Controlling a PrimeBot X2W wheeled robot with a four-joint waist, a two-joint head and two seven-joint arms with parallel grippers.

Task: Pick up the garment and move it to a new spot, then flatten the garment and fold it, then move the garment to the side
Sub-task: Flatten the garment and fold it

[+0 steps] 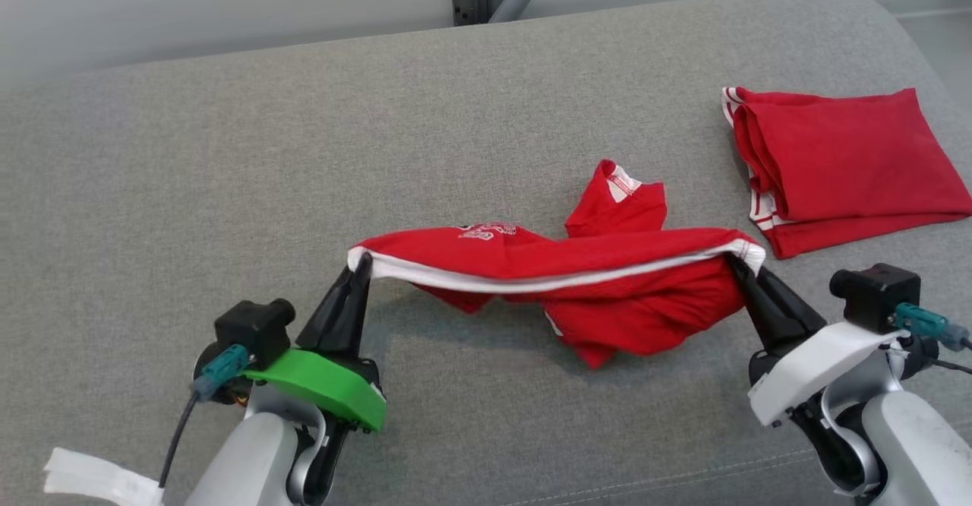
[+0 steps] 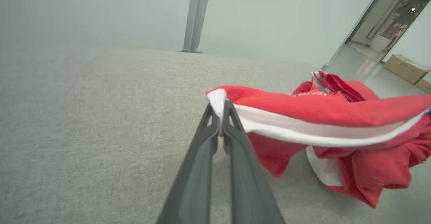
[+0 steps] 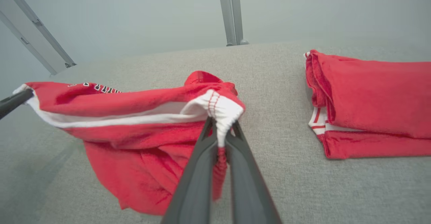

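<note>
**Both grippers pinched on the white band, garment strung between them**

Your left gripper (image 2: 220, 109) is clamped tight on one white-trimmed corner of the red garment (image 1: 577, 263), with the cloth nipped right at the tips. Your right gripper (image 3: 222, 126) is squeezed onto the opposite corner. A bunch of white hem pokes up above its tips and a strip of red trails down between its fingers.

The white-edged band sags a little from one gripper to the other. The rest of the cloth hangs under it in a crumpled lump, nearer the right gripper. I can't tell if the lowest fold rests on the grey fabric surface (image 1: 304, 149). (There's lettering on the far side of the band, too small to read.)

Beyond the right gripper, off to its outer side, a second red garment (image 1: 850, 164) lies folded flat on the same woven grey upholstery, well apart from the held one. Past the far edge you've got a plain pale wall (image 2: 101, 8) and a grey metal post (image 2: 195, 15). To the right of the left gripper, far off, there's a doorway (image 2: 380, 25) with a cardboard box (image 2: 404, 68) on the floor.
</note>
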